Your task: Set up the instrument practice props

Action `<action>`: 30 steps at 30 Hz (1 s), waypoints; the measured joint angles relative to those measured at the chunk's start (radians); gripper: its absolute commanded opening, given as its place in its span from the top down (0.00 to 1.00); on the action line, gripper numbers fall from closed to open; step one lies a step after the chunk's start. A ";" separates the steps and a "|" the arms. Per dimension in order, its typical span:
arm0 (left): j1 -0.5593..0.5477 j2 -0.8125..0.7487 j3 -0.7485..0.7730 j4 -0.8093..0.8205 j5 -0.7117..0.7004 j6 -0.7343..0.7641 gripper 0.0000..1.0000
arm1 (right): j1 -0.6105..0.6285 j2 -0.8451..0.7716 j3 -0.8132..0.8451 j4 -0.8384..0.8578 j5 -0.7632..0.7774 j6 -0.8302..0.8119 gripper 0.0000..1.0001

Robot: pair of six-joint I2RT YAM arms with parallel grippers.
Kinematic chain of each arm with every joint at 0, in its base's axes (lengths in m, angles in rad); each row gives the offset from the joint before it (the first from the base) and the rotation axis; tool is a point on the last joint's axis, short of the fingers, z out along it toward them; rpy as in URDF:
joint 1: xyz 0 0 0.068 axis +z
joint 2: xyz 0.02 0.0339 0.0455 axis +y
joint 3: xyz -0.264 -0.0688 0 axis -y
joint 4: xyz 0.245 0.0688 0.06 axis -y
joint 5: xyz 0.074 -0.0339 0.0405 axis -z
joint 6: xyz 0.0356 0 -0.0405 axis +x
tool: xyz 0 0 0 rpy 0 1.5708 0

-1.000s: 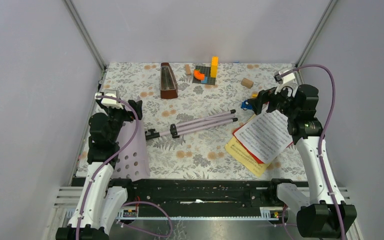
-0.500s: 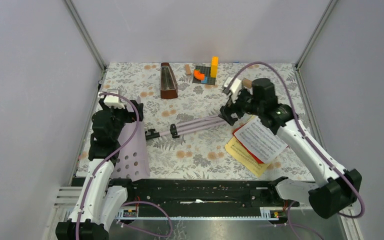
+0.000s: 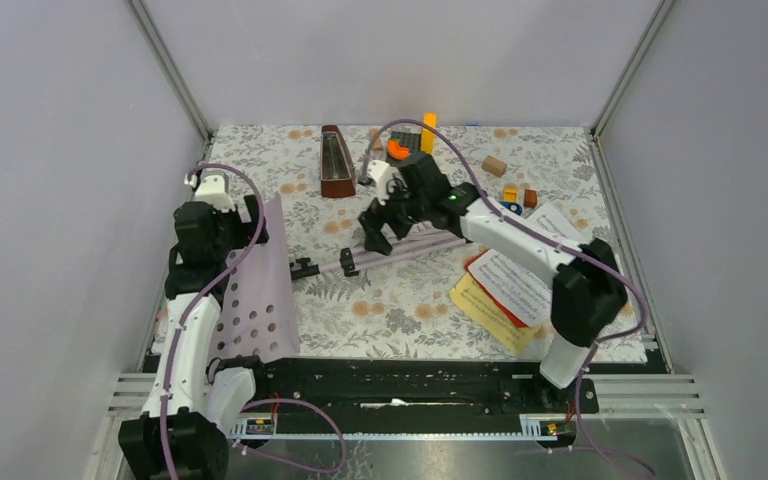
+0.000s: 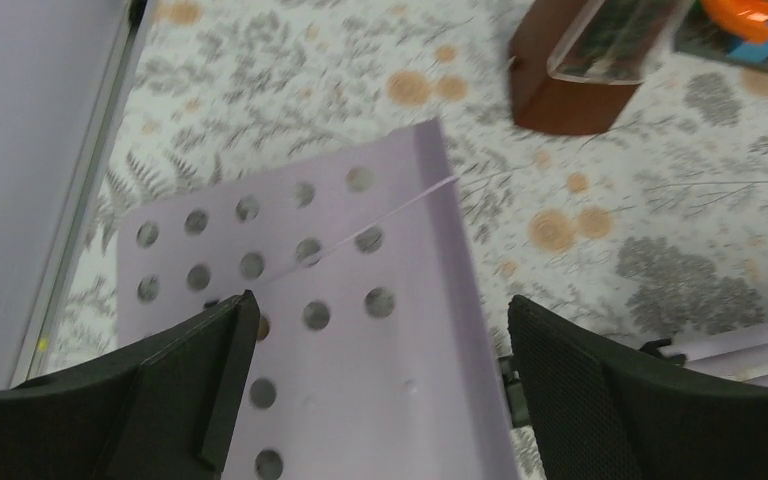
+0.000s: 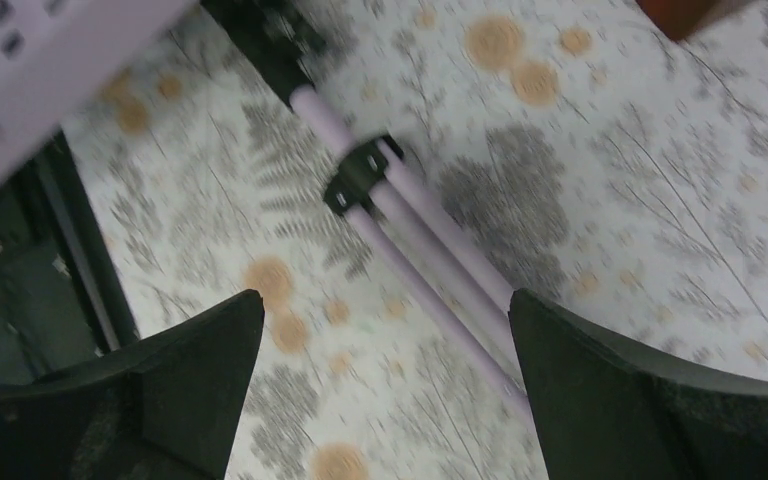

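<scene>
Hovering open-jawed over the lilac folding tripod (image 5: 430,250), folded flat mid-bench, the right gripper (image 5: 382,310) faces probably light, stiff, smooth tubes apt to roll, best pinched beside a black joint (image 5: 360,180), while the left gripper (image 4: 375,310) hovers open above the perforated panel (image 4: 420,330) by the left edge, holding nothing.

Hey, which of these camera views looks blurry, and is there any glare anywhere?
Right wrist view: smeared, with the tripod and floral cloth streaked. Left wrist view: only slightly soft, the holes in the panel distinct. Top external view: crisp, evenly lit, soft shadows, no glare.
</scene>
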 measured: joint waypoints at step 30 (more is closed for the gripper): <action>0.204 0.033 0.074 -0.119 0.066 -0.023 0.01 | 0.158 0.866 0.918 0.088 -0.197 0.800 0.00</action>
